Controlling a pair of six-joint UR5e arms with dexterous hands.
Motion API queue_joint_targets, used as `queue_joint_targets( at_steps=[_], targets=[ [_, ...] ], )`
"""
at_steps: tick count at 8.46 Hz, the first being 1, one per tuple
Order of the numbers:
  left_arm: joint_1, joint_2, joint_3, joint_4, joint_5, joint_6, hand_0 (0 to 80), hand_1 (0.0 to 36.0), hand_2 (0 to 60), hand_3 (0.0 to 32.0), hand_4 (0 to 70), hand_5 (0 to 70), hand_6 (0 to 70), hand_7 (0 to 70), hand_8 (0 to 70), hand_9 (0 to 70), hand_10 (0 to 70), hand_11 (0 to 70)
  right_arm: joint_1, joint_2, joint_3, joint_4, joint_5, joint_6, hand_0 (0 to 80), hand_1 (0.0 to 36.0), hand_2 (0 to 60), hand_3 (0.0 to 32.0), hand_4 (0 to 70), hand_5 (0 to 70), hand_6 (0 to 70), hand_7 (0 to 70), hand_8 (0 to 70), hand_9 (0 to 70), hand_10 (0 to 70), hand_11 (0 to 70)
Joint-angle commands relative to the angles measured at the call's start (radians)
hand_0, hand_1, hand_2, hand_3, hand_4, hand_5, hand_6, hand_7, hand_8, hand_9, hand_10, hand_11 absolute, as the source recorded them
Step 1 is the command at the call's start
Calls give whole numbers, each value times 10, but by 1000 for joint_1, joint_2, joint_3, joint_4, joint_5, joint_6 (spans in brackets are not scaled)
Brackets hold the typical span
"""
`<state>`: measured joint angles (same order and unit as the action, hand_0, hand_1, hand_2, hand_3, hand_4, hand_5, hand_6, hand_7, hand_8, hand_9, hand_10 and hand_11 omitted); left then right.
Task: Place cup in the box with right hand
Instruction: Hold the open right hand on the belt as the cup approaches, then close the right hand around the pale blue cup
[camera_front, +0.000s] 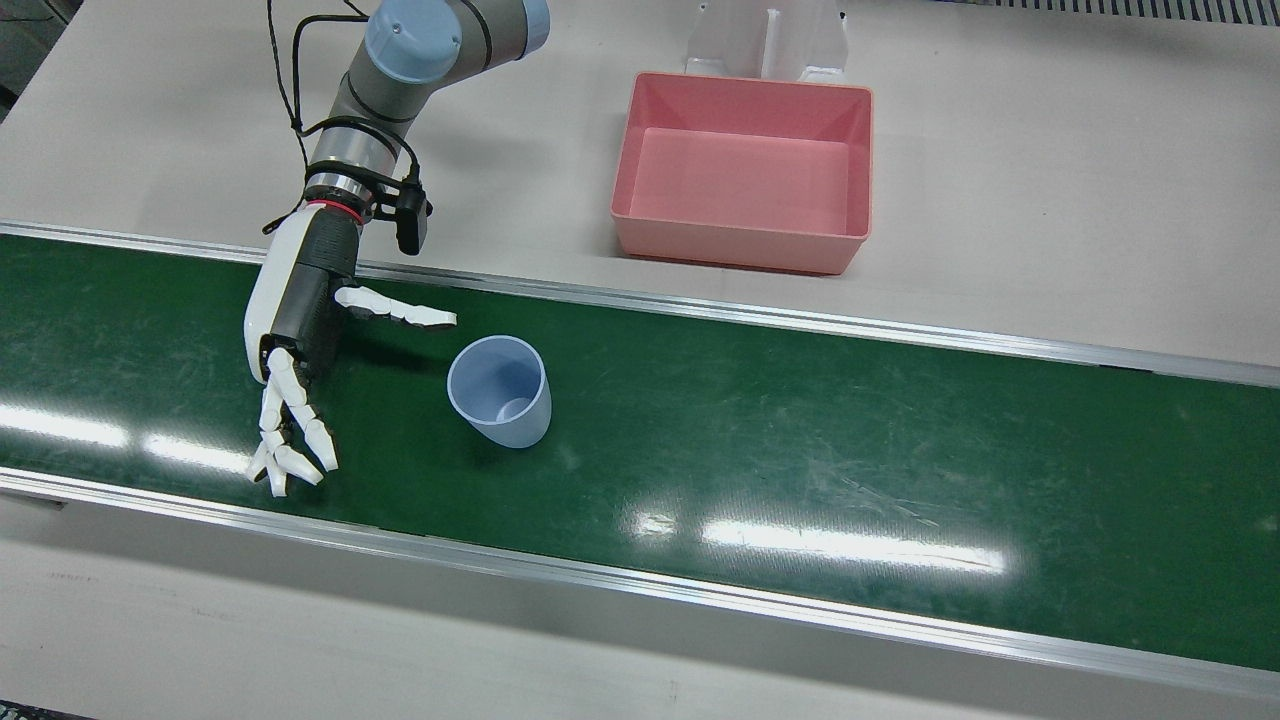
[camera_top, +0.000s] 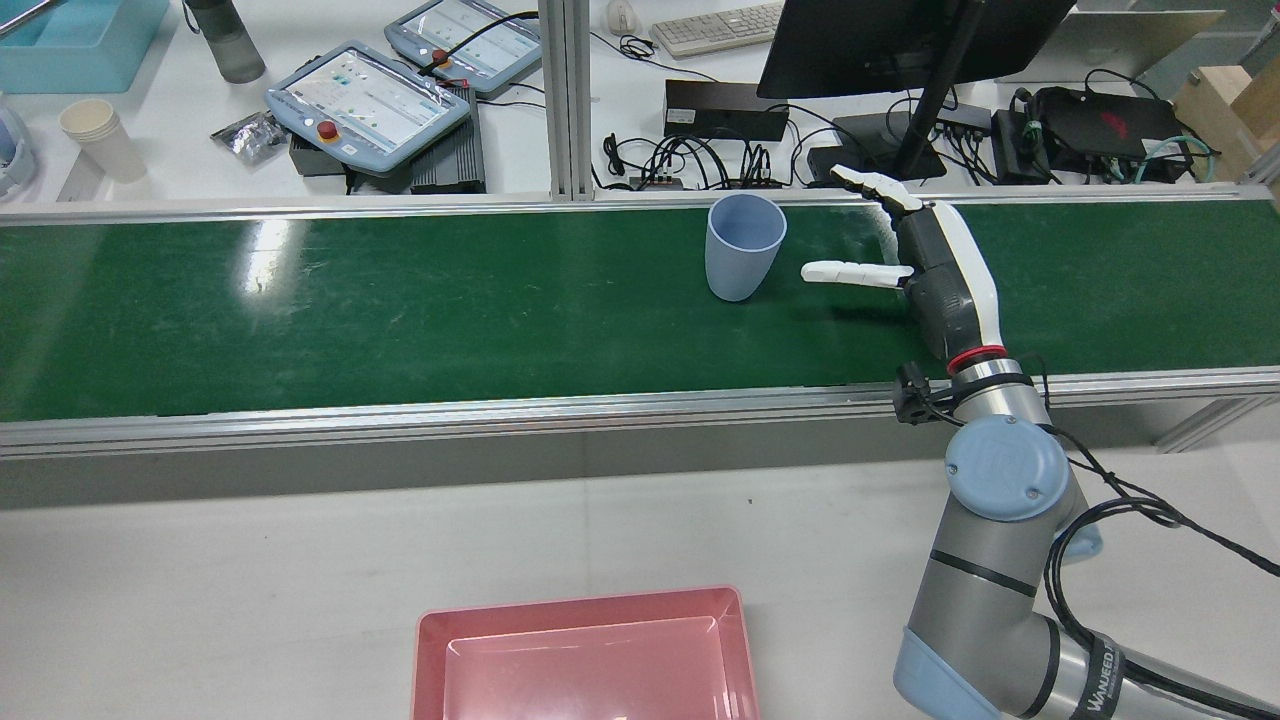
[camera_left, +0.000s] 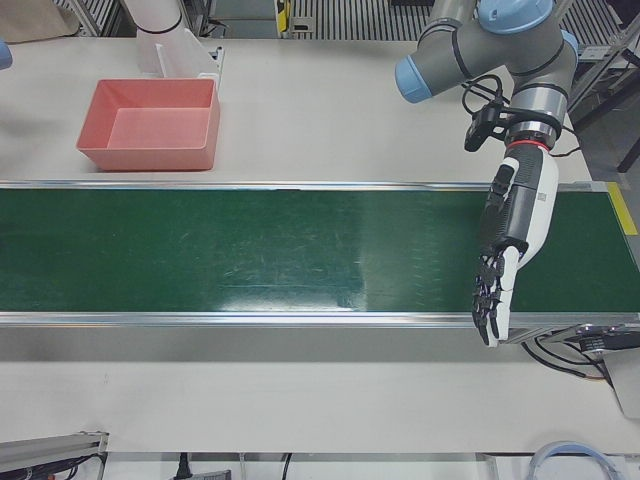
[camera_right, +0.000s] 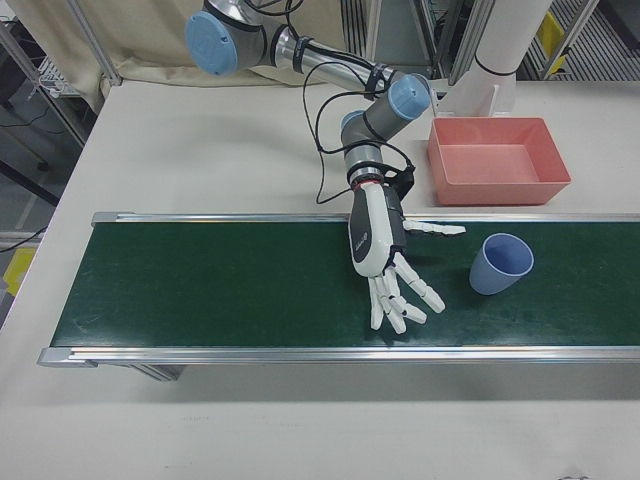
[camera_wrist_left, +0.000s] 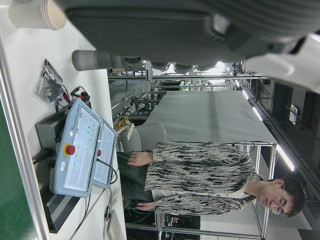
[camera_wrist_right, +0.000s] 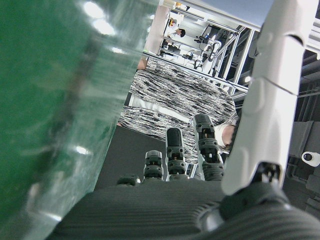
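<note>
A light blue cup stands upright on the green belt. My right hand hovers low over the belt beside the cup, open with fingers spread; its thumb points at the cup with a small gap between them. The pink box sits empty on the beige table behind the belt. My left hand hangs open over the far end of the belt, fingers pointing nearly level, holding nothing.
Metal rails edge the belt on both sides. Beyond it a desk holds teach pendants, a monitor stand, cables and stacked paper cups. A person in a patterned top sits there. A white pedestal stands behind the box.
</note>
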<state>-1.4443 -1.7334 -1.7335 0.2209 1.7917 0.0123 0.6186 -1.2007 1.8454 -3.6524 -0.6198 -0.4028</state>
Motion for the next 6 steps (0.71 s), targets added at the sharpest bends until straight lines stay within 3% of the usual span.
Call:
queue_joint_targets(
  at_steps=[1,6],
  targets=[
    [1,0,0,0,0,0,0,0,0,0,0,0,0,0,0,0,0,0,-5,-5,-11,2,2,-13,532,196,5,0,84,54,81,328,55,140,0,0],
    [-1,0,2,0,0,0,0,0,0,0,0,0,0,0,0,0,0,0,-5,-2,-12,3,6,-24,526,190,8,0,103,52,85,344,59,147,0,0]
  ],
)
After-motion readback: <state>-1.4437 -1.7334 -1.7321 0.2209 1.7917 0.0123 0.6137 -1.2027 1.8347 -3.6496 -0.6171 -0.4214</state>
